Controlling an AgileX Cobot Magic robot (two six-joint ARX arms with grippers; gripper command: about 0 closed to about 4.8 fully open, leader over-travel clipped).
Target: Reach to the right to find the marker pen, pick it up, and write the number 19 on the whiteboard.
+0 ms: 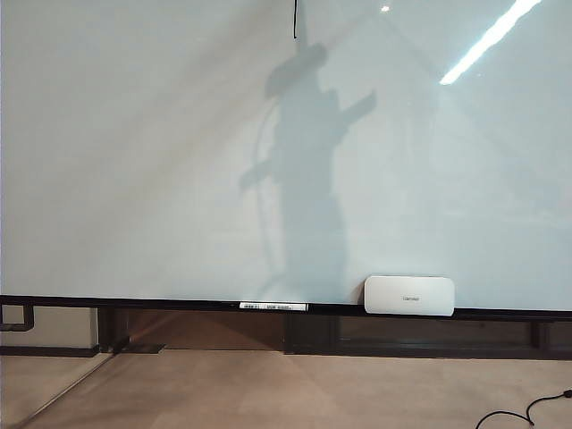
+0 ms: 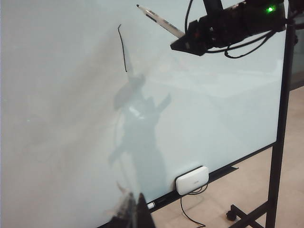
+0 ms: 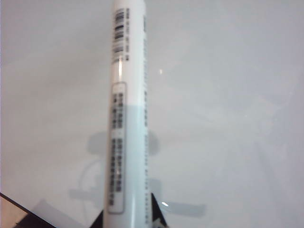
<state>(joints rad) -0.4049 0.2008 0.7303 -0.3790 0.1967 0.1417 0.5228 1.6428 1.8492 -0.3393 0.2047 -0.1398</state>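
One whiteboard (image 1: 134, 161) fills nearly the whole wall of view, glossy and pale, with a dark frame along its lower edge; on it there is one black stroke (image 1: 295, 20) only, a thin near-vertical line high up near the top of the exterior view (no second figure beside it that I can make out). One white eraser (image 1: 409, 295) with rounded corners sits on the ledge at the board's foot, and one spare marker (image 1: 273, 307) lies flat on the same ledge just to its left, apart from it.

From the left wrist view the right gripper (image 2: 183, 40) hangs high in front of the board, off to the right of the stroke (image 2: 123, 48); its jaws are closed on one marker pen (image 2: 159, 19), which juts out towards the board with its dark tip pointing up and left, near the stroke but not touching it. The right wrist view shows the same pen (image 3: 128, 118) as a long white labelled barrel running straight out from the jaws over the board's surface (image 3: 228, 118).

The left gripper (image 2: 135, 213) shows only as dark blurred tips low in its own view, well below the stroke; whether its jaws are open or closed I cannot tell; nothing is seen between them.
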